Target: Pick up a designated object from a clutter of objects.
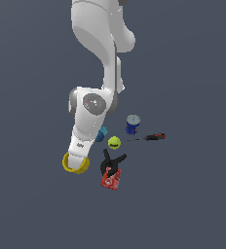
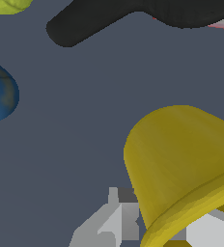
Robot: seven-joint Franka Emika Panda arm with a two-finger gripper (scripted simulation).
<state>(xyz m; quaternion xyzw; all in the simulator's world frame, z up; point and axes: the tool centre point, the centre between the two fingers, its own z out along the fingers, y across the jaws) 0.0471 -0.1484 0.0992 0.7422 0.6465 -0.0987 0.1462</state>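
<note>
One gripper down at the yellow cup

One grey two-fingered gripper [image 2: 181, 231] sits at the rim of the plain yellow tapered bowl-like cup [image 2: 181, 159]; one finger [image 2: 119, 217] shows outside the wall, but whether the jaws are clamped on it I cannot tell. In the exterior view the white arm hides the gripper, and the cup [image 1: 76, 165] lies at the clutter's edge toward that view's left. Beside it are a black clamp [image 1: 111, 162] over a red box [image 1: 111, 179], then a yellow-green ball [image 1: 114, 142], a blue piece [image 1: 102, 133], a blue can [image 1: 132, 124] and a red-handled screwdriver [image 1: 149, 137].
</note>
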